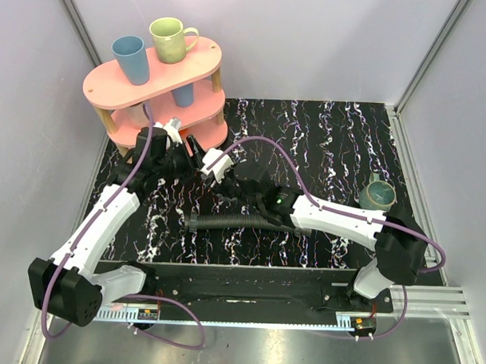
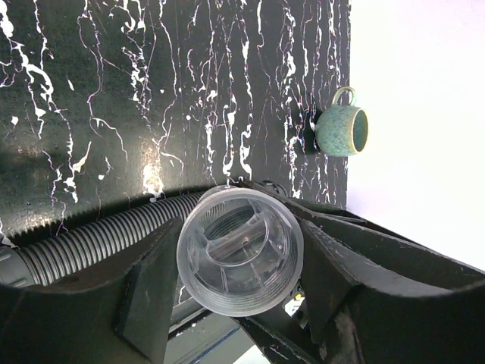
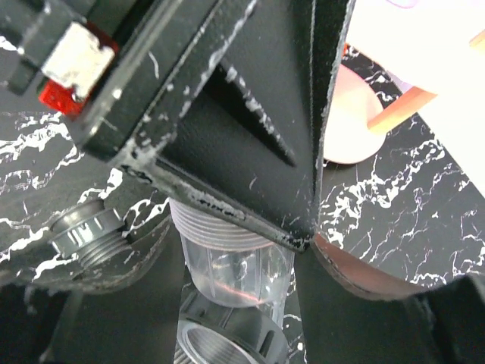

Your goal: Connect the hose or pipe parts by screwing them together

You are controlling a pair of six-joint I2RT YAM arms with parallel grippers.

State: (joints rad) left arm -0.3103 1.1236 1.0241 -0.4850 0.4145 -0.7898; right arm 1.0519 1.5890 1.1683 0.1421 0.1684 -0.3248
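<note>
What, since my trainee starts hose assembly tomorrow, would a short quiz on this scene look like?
1. True or false: the left hand grips the translucent fitting.
2. What stands on top of the pink shelf? A) a blue cup and a green mug B) a plate C) a bottle
3. What does the ribbed hose rest on?
Key: 1 true; 2 A; 3 the table.

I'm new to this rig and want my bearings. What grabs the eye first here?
The pink three-tier shelf at the table's far left, with a blue cup and a green mug on top, stands out most. Near the centre, a black ribbed hose lies on the marbled mat. In the left wrist view, the left gripper grips a translucent fitting with visible inner threads.
</note>
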